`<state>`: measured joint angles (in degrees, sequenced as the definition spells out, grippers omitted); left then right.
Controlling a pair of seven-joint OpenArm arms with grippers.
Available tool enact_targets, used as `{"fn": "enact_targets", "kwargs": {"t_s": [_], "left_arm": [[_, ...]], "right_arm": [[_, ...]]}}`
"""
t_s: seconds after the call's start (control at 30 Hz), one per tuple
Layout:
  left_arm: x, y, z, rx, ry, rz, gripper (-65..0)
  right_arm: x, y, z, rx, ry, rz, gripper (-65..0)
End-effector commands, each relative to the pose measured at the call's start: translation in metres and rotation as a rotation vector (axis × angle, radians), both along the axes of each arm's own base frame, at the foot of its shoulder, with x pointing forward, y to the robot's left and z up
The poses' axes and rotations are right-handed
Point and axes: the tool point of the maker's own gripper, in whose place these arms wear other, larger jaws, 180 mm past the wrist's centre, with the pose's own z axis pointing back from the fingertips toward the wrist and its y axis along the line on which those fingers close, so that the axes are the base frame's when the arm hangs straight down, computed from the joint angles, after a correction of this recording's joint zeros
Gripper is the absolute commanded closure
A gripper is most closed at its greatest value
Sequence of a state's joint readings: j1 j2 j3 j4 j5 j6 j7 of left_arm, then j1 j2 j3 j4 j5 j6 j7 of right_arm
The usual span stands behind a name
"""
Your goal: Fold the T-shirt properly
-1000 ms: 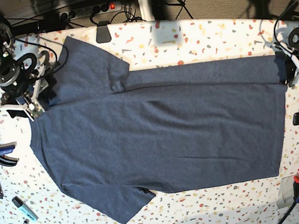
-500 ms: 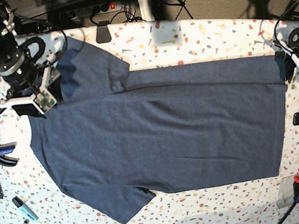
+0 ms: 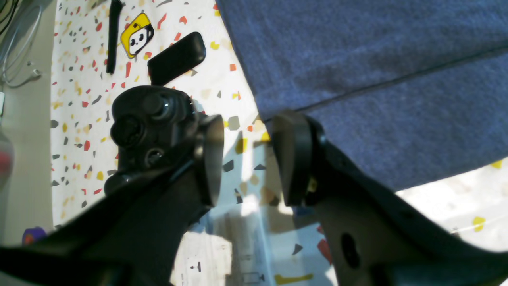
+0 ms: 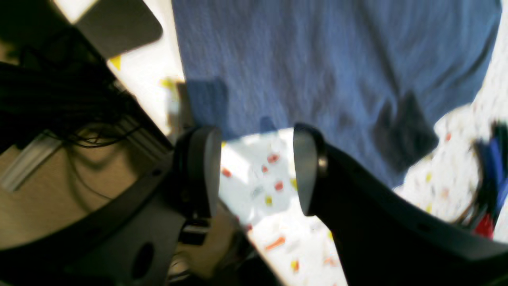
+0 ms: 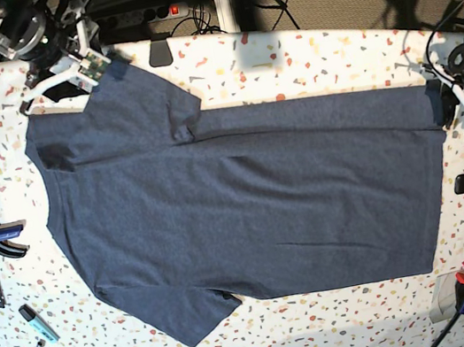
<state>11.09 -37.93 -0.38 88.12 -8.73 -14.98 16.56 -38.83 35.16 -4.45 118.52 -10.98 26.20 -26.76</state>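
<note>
the large heathered dark navy-blue cotton t-shirt [image 5: 245, 198] lies spread flat across the white speckled table [image 5: 310, 56], filling the middle of the base view, plain side up, one long edge already turned over into a band along the upper right. it looks soft and light — limp cloth that will sag and drag if i lift it by one point, so i judge the firm places to take hold are the hems, a sleeve edge or a folded corner, pinched through both layers.

my left gripper [image 3: 246, 159] sits at the right edge of the base view, jaws apart and holding nothing; in its wrist view the folded corner of the shirt lies just beside the far finger, the seam of the fold running off to the upper right.

my right gripper [image 4: 256, 171] is at the upper left of the base view, by the upper sleeve. its jaws stand apart too, bare table between them — the sleeve's edge fills the top of that blurred wrist view, just beyond the fingertips.
</note>
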Motion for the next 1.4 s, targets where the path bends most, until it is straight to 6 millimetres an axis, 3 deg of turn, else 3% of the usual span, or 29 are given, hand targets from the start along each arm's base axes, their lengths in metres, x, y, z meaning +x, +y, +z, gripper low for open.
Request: {"fn": "enact_targets", "kwargs": {"t_s": [0.0, 0.2, 0.33, 0.63, 0.8, 1.07, 1.17, 1.37], "left_arm": [[0.010, 0.005, 0.017, 0.008, -0.057, 0.000, -23.3], [0.010, 0.005, 0.017, 0.008, -0.057, -0.001, -23.3], [0.010, 0.005, 0.017, 0.008, -0.057, -0.001, -23.3], [0.010, 0.005, 0.018, 0.007, -0.059, -0.003, -23.3], [0.010, 0.005, 0.017, 0.007, -0.057, -0.002, -23.3], [0.010, 0.005, 0.017, 0.007, -0.057, -0.003, -23.3], [0.010, 0.005, 0.018, 0.007, -0.058, -0.003, -23.3], [0.010, 0.005, 0.017, 0.007, -0.057, -0.003, -23.3]], "right_arm": [[0.001, 0.003, 0.001, -0.007, -0.016, 0.035, -29.5], [-0.015, 0.017, -0.025, -0.095, 0.045, 0.126, -29.5], [-0.023, 0.026, -0.029, -0.104, 0.056, 0.165, -29.5], [-0.012, 0.023, -0.025, -0.106, 0.019, 0.137, -29.5], [0.004, 0.010, -0.035, -0.140, 0.010, 0.114, -29.5], [0.010, 0.003, -0.038, -0.151, 0.004, 0.084, -29.3], [0.014, -0.001, -0.036, -0.161, -0.021, 0.059, -24.7], [0.017, -0.013, -0.035, -0.229, -0.034, 0.037, -24.5]]}}
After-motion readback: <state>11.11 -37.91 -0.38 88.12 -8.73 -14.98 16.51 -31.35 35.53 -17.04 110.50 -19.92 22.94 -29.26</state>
